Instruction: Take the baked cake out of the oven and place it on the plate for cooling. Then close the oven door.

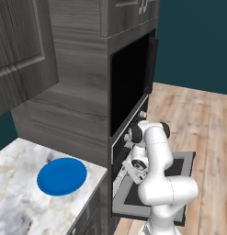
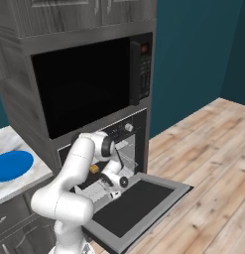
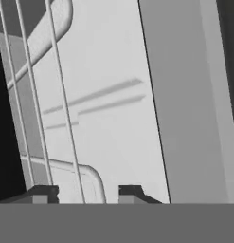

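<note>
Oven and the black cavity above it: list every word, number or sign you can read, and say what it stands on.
None can be read.
The oven control panel: knobs and pale marks, too small to read.
The black door of the upper cavity: a small red patch and faint button rows, too blurred to read.
The plate: plain blue, no marking.

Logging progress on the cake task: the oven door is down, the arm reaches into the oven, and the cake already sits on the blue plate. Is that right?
Not quite. The blue plate on the counter is bare in the left base view. The cake is still inside the oven, as the right base view shows. The oven door is indeed down, and the arm does reach into the oven.
</note>
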